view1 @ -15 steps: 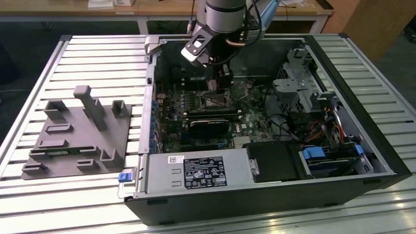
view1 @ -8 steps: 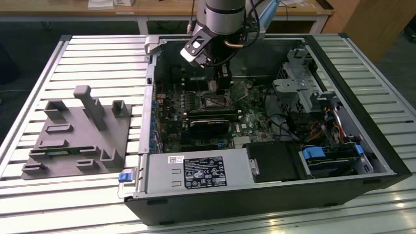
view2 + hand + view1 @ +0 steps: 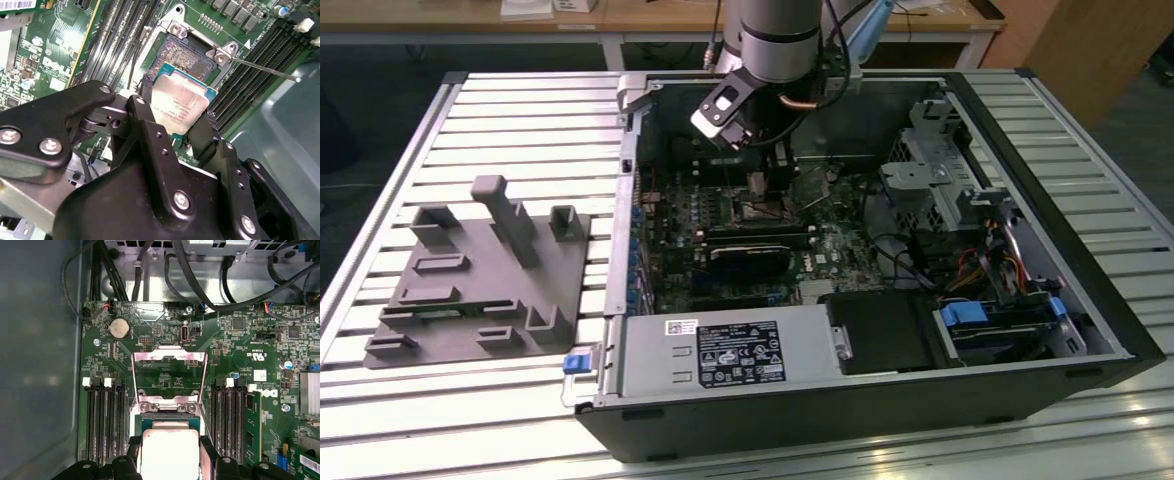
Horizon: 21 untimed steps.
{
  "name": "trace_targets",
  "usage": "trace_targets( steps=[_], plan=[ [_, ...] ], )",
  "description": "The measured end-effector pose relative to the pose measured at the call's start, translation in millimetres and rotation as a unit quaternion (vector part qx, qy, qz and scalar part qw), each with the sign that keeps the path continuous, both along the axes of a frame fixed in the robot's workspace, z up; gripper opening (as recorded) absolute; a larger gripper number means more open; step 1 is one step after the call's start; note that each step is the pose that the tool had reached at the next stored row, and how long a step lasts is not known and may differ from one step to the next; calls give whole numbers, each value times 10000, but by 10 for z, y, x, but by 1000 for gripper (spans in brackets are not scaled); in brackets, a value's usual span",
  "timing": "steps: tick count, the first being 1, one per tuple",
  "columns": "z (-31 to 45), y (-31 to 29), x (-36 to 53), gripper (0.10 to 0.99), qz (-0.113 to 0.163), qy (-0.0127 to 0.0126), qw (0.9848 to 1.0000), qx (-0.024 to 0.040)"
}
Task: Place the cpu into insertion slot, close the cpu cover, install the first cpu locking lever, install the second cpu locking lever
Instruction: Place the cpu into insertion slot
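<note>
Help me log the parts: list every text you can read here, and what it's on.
Power supply label: print too small to read.
cpu top: faint engraving, too blurred to read.
Circuit board: white markings and a logo, lettering too small to read surely.

One cpu up there, folks, one insertion slot, one cpu cover. A single tool. One coin cell, two banks of memory slots, one open computer case, and one grey fixture block out on the worktop.
</note>
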<state>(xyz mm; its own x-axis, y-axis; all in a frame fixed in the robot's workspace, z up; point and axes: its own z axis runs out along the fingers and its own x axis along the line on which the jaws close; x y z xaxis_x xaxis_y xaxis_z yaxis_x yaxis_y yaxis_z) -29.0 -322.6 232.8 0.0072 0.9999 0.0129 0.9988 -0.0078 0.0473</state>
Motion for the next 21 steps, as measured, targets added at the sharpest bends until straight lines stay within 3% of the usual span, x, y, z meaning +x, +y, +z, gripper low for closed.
trace_targets(
  steps=[8,14,21],
  plan=[
    [-96,0,-5,541,29,-31,10000,0],
    [-149,1,-15,541,211,-61,9998,1],
    [-168,0,-24,541,246,-63,9997,-9]
  ],
)
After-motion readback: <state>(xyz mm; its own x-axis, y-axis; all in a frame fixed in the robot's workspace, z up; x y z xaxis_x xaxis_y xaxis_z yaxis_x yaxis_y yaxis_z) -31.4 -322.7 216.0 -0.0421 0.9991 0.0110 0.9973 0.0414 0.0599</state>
